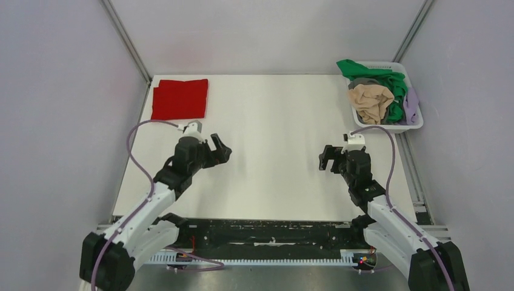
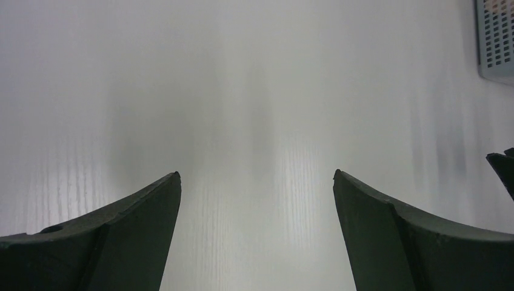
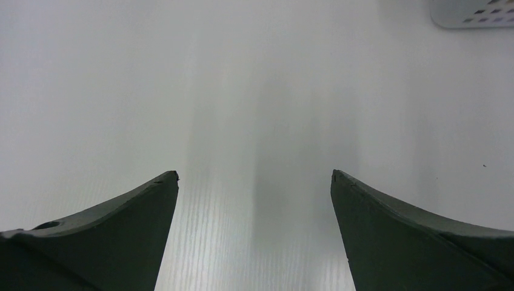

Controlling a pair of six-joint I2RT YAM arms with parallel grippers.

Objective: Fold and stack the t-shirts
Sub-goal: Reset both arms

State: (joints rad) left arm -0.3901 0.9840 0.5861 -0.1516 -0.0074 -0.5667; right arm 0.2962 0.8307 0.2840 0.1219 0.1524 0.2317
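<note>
A folded red t-shirt (image 1: pixel 180 98) lies flat at the table's far left corner. Green (image 1: pixel 394 82), beige (image 1: pixel 370 102), grey (image 1: pixel 362 81) and lavender (image 1: pixel 411 104) shirts lie crumpled in the white basket (image 1: pixel 417 123) at the far right. My left gripper (image 1: pixel 219 149) is open and empty over bare table, in front of and to the right of the red shirt; in its wrist view (image 2: pixel 256 176) only table lies between the fingers. My right gripper (image 1: pixel 328 159) is open and empty over bare table, in front of and to the left of the basket, as its wrist view (image 3: pixel 254 174) shows.
The white table (image 1: pixel 273 139) is walled by grey panels with metal rails at the back corners. A black rail runs along the near edge between the arm bases. A basket corner shows in the left wrist view (image 2: pixel 494 42) and the right wrist view (image 3: pixel 473 12).
</note>
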